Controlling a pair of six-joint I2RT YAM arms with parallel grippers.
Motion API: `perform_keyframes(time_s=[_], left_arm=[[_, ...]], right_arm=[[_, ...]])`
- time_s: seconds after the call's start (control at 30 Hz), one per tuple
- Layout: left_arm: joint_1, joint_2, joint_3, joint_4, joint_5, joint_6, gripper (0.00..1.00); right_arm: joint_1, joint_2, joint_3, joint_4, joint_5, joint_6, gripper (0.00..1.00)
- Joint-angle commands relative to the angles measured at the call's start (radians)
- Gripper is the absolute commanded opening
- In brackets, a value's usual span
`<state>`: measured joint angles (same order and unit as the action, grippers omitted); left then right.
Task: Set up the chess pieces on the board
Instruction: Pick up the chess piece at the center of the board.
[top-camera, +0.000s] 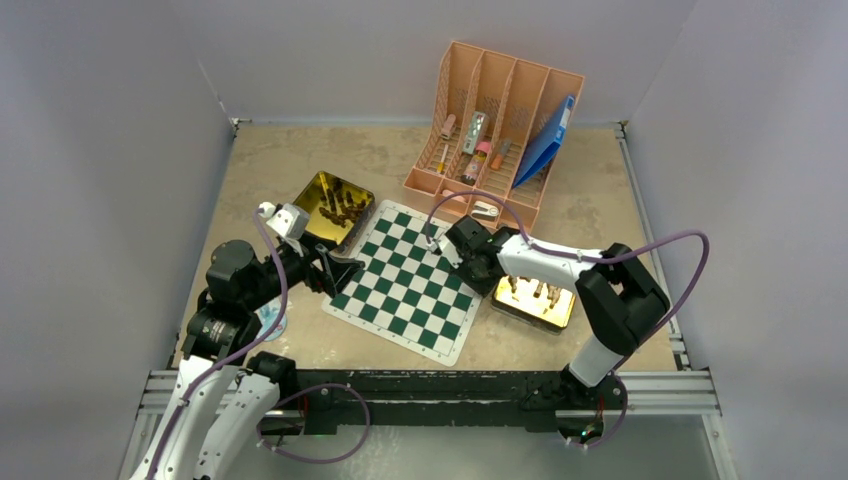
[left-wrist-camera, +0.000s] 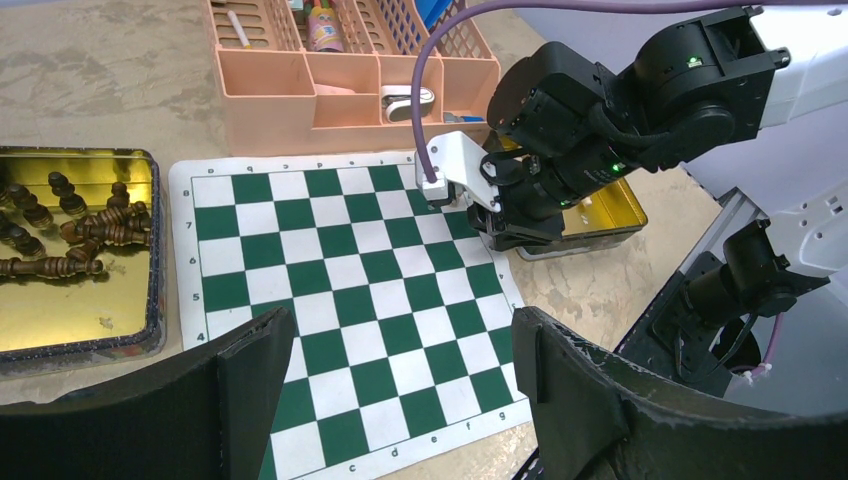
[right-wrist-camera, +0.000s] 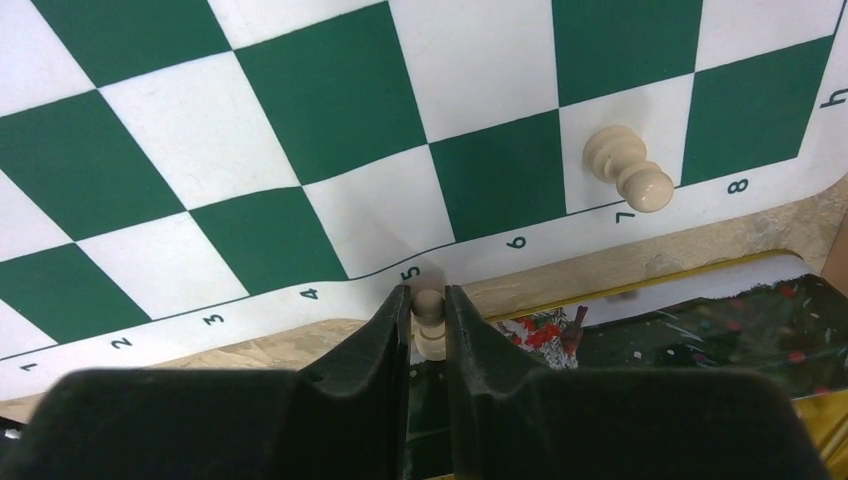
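Observation:
The green and white board (top-camera: 405, 285) lies flat in the middle of the table. One pale tan pawn (right-wrist-camera: 627, 168) stands on a white square near the board's border. My right gripper (right-wrist-camera: 428, 300) is shut on a second pale pawn (right-wrist-camera: 429, 318), held over the board's numbered white border beside the gold tin. My left gripper (left-wrist-camera: 400, 330) hangs open over the board's near left part (left-wrist-camera: 350, 290), with nothing between its fingers. Dark brown pieces (left-wrist-camera: 75, 235) lie in the left tin.
A gold tin (top-camera: 318, 196) with dark pieces sits off the board's far left corner. Another gold tin (top-camera: 560, 312) with pale pieces sits at the board's right edge. A pink desk organizer (top-camera: 495, 130) with markers and a blue folder stands behind the board.

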<state>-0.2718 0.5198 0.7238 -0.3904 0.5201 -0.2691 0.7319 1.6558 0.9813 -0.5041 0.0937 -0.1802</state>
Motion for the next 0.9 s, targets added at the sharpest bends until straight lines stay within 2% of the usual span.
perform_keyframes(time_s=[0.0,0.43,0.57,0.73,0.87], left_arm=[[-0.004,0.000,0.003,0.026,0.012,0.010,0.80],[-0.004,0.001,0.002,0.025,0.005,0.005,0.80],[-0.004,0.013,0.004,0.020,-0.008,-0.012,0.79],[-0.004,0.024,0.006,0.035,0.015,-0.103,0.77],[-0.004,0.018,0.000,0.093,0.130,-0.255,0.73]], right_arm=[[-0.006,-0.006,0.046,-0.016,-0.030,-0.011,0.18],[-0.006,-0.076,0.102,-0.032,-0.041,-0.017,0.14],[-0.005,-0.120,0.143,-0.010,-0.018,-0.011,0.09],[-0.005,-0.168,0.262,0.022,-0.140,0.044,0.08],[0.001,-0.218,0.300,0.202,-0.304,0.199,0.11]])
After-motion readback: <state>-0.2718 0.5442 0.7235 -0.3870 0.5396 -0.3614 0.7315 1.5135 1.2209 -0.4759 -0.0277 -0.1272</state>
